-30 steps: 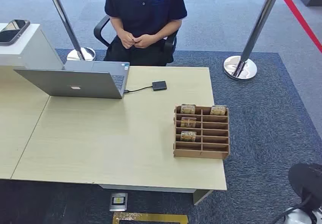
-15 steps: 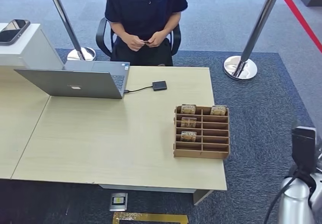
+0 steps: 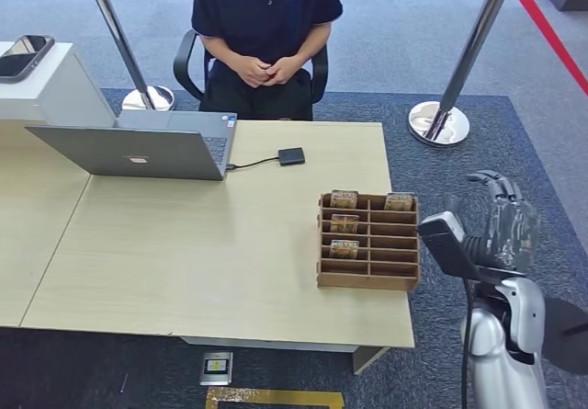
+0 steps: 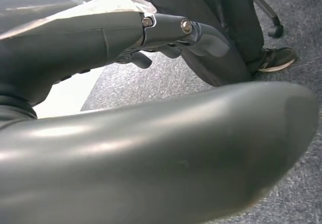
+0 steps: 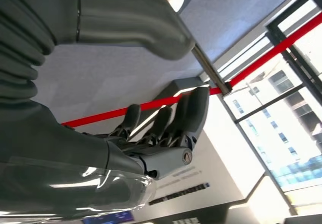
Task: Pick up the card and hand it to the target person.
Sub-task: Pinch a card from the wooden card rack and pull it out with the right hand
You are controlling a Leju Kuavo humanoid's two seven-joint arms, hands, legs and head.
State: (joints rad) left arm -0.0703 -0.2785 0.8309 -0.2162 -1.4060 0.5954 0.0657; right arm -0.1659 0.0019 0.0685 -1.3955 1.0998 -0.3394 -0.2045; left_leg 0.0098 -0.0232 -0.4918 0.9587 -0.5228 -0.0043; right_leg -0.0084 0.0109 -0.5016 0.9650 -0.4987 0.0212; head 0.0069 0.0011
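- Leftmost, a phone (image 3: 26, 56) lies on a white stand (image 3: 59, 92) at the table's far left corner.
- Next, a grey laptop (image 3: 139, 150) stands open on the wooden table (image 3: 208, 244), its lid toward the camera; a cable runs from it to a small black device (image 3: 291, 156).
- Behind the table a person (image 3: 264, 23) in a dark polo sits on an office chair, hands together in the lap.
- Right of centre, a cardboard slotted organizer (image 3: 368, 241) sits near the table's right edge. Cards (image 3: 344, 224) stand in three slots of its left column and one (image 3: 398, 202) in the top slot of its right column.
- The right hand (image 3: 501, 230) is raised just off the table's right edge, beside the organizer and apart from it, fingers (image 5: 189, 110) loosely curled and spread, holding nothing.
- The left hand (image 4: 163, 30) shows close up in the left wrist view; whether it is spread or closed cannot be told.
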